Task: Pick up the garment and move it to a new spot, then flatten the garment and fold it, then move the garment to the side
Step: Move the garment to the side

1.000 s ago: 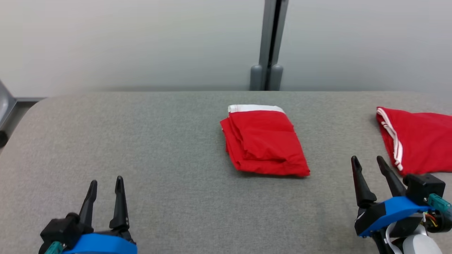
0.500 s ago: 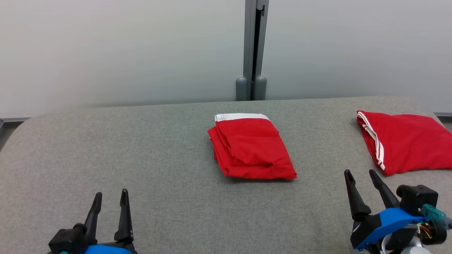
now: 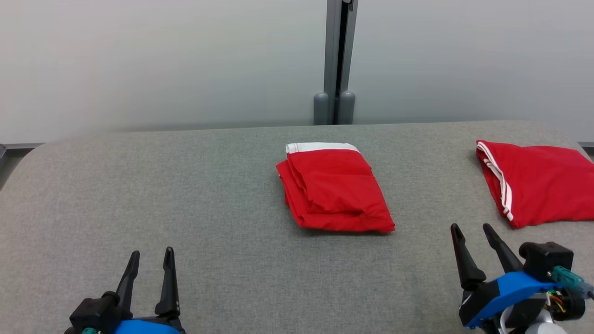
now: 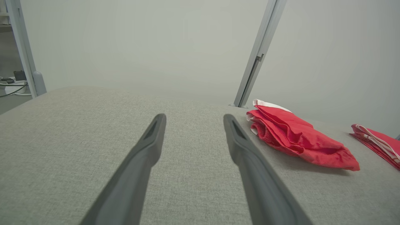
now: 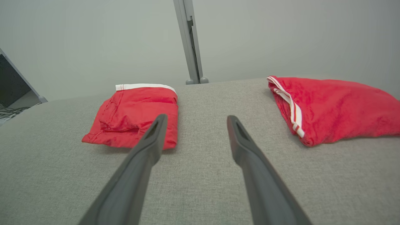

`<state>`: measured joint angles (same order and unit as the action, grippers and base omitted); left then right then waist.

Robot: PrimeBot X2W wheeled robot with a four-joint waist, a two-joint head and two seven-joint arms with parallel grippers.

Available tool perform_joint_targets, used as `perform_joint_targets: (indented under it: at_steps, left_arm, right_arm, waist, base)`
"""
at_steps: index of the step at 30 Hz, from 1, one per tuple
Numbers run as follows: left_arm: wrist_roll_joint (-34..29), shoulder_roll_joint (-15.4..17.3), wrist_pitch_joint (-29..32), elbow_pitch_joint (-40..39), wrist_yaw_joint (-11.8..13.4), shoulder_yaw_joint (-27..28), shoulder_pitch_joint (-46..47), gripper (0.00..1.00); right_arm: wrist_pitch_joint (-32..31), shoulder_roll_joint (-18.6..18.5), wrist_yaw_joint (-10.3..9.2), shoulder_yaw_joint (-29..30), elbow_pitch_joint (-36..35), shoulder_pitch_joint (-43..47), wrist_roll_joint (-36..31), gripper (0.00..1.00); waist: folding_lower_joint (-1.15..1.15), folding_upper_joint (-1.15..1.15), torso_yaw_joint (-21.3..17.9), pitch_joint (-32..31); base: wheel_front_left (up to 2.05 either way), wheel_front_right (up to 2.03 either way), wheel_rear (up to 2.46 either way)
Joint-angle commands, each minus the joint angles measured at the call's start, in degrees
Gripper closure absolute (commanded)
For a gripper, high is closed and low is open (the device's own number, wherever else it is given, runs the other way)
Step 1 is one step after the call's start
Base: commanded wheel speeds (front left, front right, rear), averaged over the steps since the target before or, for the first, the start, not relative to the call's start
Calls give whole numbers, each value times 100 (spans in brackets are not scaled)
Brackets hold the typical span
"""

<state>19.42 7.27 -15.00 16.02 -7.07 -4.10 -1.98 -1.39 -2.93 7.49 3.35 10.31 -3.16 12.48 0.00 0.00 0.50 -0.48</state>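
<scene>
At the near left, the left gripper hovers over the grey fabric-covered table, its dark fingers spread and holding nothing. In the middle of the table lies the folded red cloth garment with a white band, the band along its far edge. Behind it a grey metal post stands at the pale wall. At the near right, the right gripper is likewise spread and empty. Just beyond it, at the table's right edge, lies a second red cloth garment with white side stripes.

Grey fabric table, metal post behind
</scene>
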Motion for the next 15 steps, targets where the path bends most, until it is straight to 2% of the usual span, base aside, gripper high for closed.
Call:
perform_joint_targets:
  at_steps: [1, 5, 9, 15]
  left_arm:
    - [-9, 2, -23, -33, -14, 18, 115, 0]
    - [-56, -12, -23, -151, -20, 13, 222, 0]
    - [-96, -19, -23, -246, -29, -46, 405, 0]
    - [-229, -143, -23, -427, -36, -238, 656, 0]
  right_arm:
    - [-8, 4, 2, 1, -35, -71, -26, 0]
    - [-314, -1, 1, -2, -102, -537, -45, 0]
    - [-865, -169, 2, -3, 159, -1302, -100, 0]
    - [-1759, -414, 1, 196, 1161, -2600, -112, 0]
  waist:
    - [0, 0, 41, 44]
    - [0, 0, 207, 247]
    - [0, 0, 470, 513]
    - [0, 0, 1009, 1008]
  base:
    - [0, 0, 0]
    - [0, 0, 0]
    - [0, 0, 0]
    - [0, 0, 0]
